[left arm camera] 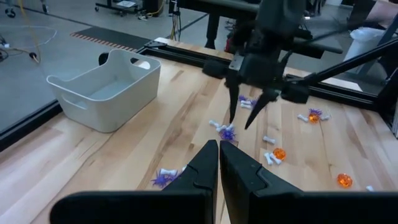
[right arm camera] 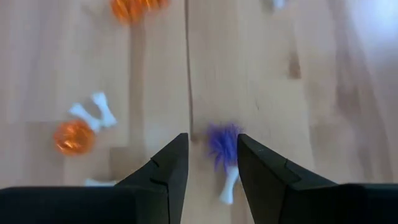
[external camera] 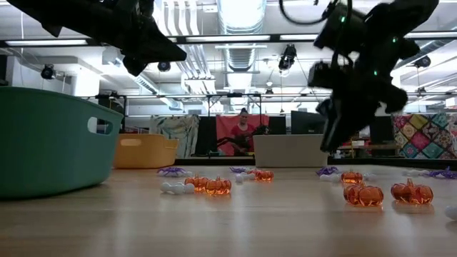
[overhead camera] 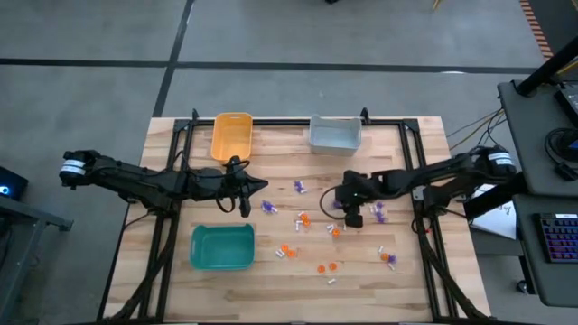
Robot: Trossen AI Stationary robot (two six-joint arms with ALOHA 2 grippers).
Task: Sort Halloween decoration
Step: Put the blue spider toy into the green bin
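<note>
Your pale plank table [overhead camera: 181,289], glossy orange pumpkins [external camera: 363,195] scattered; right gripper [right arm camera: 211,165] parted, empty, straddling a spiky purple trinket [right arm camera: 222,144]; left gripper [left arm camera: 219,171] closed, empty.

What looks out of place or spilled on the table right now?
The trinkets lie scattered loose over the wood between the arms, purple, orange and white mixed, none visibly sorted. The teal bin and grey bin look empty. The right tool hangs open around a purple spiky one. Nothing looks damaged.
</note>
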